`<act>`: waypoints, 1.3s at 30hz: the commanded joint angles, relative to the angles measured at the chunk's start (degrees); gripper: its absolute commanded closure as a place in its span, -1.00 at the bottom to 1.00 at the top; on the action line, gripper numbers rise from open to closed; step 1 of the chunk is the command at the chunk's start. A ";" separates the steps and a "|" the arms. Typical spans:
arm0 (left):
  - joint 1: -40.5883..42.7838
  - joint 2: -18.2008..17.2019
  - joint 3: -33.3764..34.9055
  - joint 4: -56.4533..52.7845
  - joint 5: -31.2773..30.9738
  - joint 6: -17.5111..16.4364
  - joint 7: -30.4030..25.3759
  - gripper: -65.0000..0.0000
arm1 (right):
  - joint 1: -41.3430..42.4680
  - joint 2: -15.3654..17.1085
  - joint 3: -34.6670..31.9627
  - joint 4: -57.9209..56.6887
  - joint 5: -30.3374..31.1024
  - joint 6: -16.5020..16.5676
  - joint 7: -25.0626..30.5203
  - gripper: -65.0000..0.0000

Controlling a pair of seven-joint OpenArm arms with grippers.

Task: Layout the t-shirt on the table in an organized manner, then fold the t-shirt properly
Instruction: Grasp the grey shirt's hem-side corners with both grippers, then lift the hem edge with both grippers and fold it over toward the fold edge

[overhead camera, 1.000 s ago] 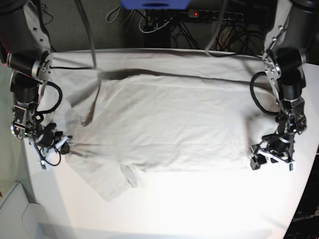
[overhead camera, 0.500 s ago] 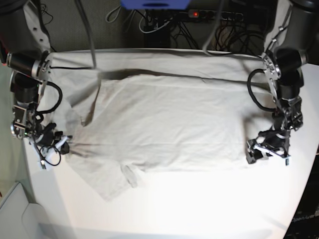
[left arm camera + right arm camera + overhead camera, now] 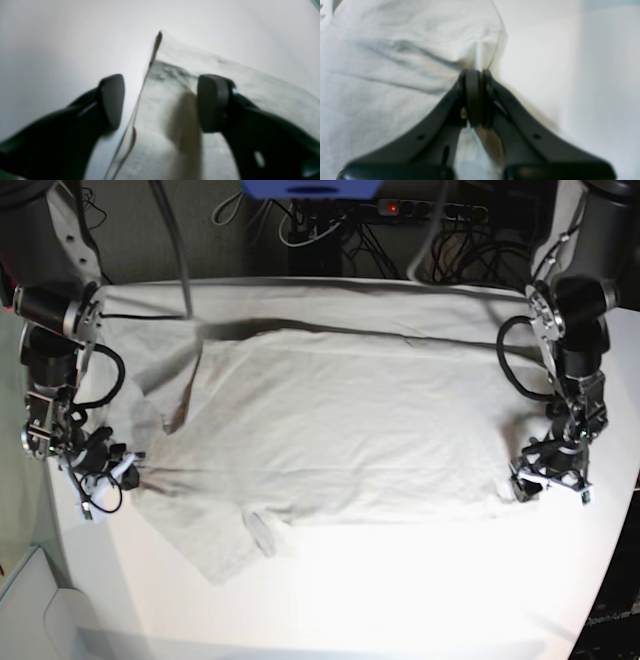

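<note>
With the right hand pinching the shirt and the left hand open astride its hem, an uneven tug could bunch it.

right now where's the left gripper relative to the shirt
In the base view the left gripper is at the right, by the t-shirt hem's near corner; its open fingers straddle that edge.

The t-shirt lies spread across the middle of the worktop, its length running side to side. The right gripper sits at the shirt's left edge (in the base view), touching the cloth; the left gripper sits at the opposite edge. Cables trail behind the worktop's far side.
</note>
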 commanded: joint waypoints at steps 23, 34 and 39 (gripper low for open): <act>0.09 -0.33 -0.47 17.84 -0.82 -0.45 14.62 0.98 | 0.93 -0.28 0.79 7.15 -0.55 0.19 -3.11 0.94; 9.76 -0.60 -0.21 31.38 -10.67 -0.36 18.31 0.98 | -5.14 -1.77 6.06 24.56 -0.63 0.19 -13.13 0.94; 11.61 -0.42 -0.39 32.17 -10.84 -0.36 18.31 0.98 | -7.42 -2.21 5.97 29.04 -0.90 0.19 -15.24 0.93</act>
